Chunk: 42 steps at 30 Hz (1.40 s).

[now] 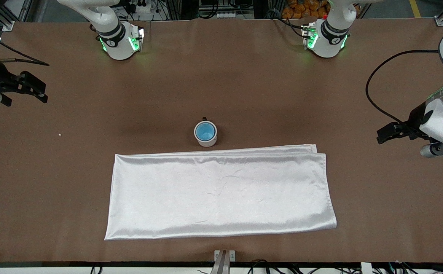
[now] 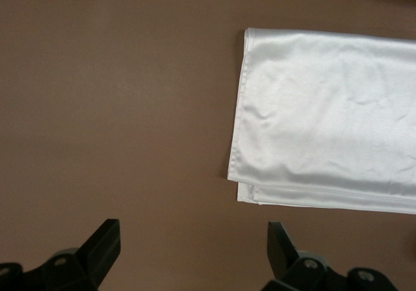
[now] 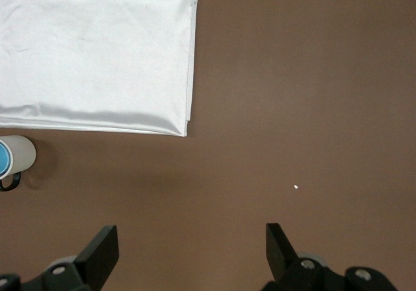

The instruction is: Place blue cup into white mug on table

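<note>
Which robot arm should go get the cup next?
Neither needs to: the blue cup already sits inside the white mug. The left gripper and right gripper wait open at the table's ends.

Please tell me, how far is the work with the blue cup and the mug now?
Done: the small bright-blue cup sits inside the white cylindrical mug on the brown table, beside the shiny white cloth. In hand: nothing; left gripper and right gripper wait open at the table's ends. Nothing seems left.

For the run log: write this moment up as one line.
blue cup: inside white mug, on table | left gripper: fingers open, empty, waiting over table | right gripper: fingers open, empty, waiting over table
</note>
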### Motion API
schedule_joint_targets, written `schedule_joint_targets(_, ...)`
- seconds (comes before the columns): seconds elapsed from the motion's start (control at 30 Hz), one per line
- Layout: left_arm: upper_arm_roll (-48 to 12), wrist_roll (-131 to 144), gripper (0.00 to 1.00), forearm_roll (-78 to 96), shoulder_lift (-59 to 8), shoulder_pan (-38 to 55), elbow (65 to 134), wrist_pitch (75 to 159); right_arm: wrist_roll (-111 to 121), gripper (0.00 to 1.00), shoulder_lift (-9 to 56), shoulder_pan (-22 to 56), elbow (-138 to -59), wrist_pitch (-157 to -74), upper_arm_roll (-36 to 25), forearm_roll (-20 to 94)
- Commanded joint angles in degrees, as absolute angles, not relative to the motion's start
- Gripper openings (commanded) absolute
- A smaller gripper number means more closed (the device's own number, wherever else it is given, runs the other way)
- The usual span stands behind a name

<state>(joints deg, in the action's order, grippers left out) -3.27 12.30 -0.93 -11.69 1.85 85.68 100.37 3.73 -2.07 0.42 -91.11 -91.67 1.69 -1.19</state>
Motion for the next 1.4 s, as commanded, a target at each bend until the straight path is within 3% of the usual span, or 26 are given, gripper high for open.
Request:
schedule_joint_targets(0.0, -2.90, 10.72, 1.00, -0.09, -10.02, 2.11, 87.10, 99.76, 4.22, 1.00, -1.49, -0.44, -90.00, -90.88, 2.37, -1.41)
schedule_joint_targets(1.37, -2.99, 10.81, 1.00, -0.70, -5.45, 1.85, 86.84, 96.24, 4.39, 1.00, -1.58, -0.44, -90.00, -90.35, 2.37, -1.41)
